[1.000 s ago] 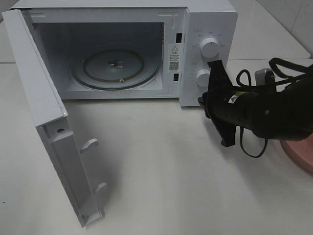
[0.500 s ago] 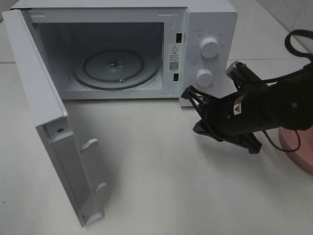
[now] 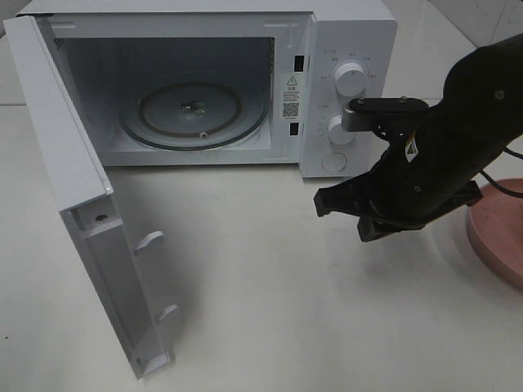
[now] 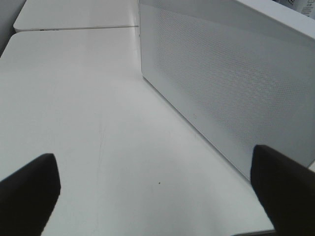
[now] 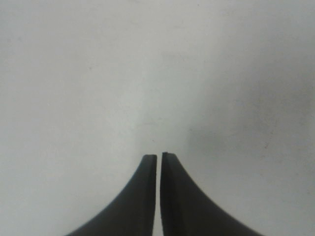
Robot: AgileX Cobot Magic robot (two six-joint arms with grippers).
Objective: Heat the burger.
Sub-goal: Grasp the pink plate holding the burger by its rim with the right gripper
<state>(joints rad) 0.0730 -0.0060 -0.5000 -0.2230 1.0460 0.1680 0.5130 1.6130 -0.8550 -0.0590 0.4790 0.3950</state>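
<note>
The burger is out of view in every frame. The white microwave [image 3: 351, 33] stands at the back with its door [image 3: 73, 188] swung wide open to the left and an empty glass turntable [image 3: 194, 110] inside. My right gripper [image 3: 351, 214] hovers over the table in front of the control panel, pointing down. In the right wrist view the right gripper [image 5: 159, 162] is shut and empty over bare table. My left gripper [image 4: 157, 187] is open and empty beside the microwave's perforated open door [image 4: 231, 83]. It does not show in the exterior view.
The edge of a round pink plate [image 3: 498, 237] shows at the right, partly hidden behind my right arm. Two white knobs [image 3: 350, 79] and a round button sit on the microwave's panel. The open door juts toward the table's front left.
My right arm has swung away from the microwave's knobs and turned over, so its gripper now points down at the table. The microwave and its door have not moved.
</note>
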